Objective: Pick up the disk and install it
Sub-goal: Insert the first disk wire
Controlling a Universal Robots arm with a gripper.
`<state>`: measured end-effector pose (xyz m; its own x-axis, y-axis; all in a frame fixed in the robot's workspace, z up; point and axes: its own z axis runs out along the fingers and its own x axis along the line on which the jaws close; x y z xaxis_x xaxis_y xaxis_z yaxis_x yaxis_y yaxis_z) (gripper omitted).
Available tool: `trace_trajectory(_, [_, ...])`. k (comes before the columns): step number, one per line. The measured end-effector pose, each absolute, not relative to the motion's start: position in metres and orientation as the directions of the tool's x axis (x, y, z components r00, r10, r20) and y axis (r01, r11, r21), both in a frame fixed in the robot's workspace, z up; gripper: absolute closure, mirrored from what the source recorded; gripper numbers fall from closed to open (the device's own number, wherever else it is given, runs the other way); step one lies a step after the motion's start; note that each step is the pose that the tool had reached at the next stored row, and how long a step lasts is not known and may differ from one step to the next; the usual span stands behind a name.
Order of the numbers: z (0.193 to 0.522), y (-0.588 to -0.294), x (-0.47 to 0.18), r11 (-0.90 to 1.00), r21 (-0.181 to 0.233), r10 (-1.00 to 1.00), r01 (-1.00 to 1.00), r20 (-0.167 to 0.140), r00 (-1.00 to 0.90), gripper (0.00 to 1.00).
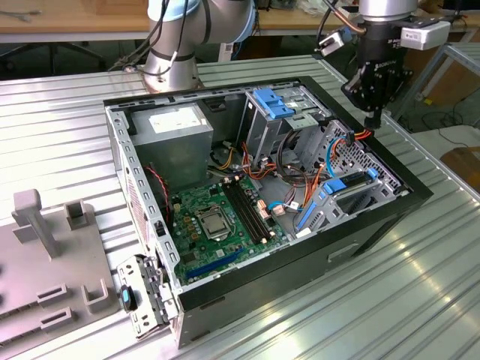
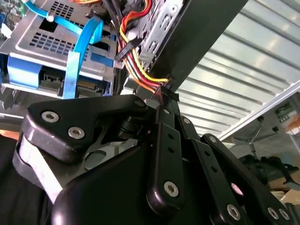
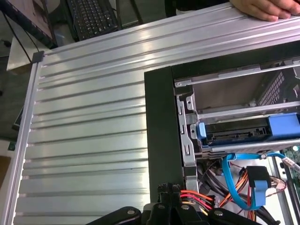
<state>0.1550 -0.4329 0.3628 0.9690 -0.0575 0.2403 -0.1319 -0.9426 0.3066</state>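
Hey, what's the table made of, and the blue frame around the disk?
The table looks like bare aluminium: ribbed, with bright streaky reflections. The blue frame of the disk is probably plastic: even matte colour, moulded edges.

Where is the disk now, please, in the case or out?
In: the disk, framed in blue, sits in a metal bay inside the case.
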Motion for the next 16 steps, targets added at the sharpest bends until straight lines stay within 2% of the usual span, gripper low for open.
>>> trace_trajectory(2, [0.362, -0.427, 0.155, -0.941, 0.311, -0.056, -0.132, 0.241, 0.969, 0.89])
trace_trajectory(5, [0.361, -0.419, 0.155, -0.92, 0.368, -0.041, -0.132, 0.244, 0.969, 0.89])
trace_trajectory(16, [0.357, -0.418, 0.156, -0.919, 0.372, -0.041, -0.132, 0.244, 0.969, 0.89])
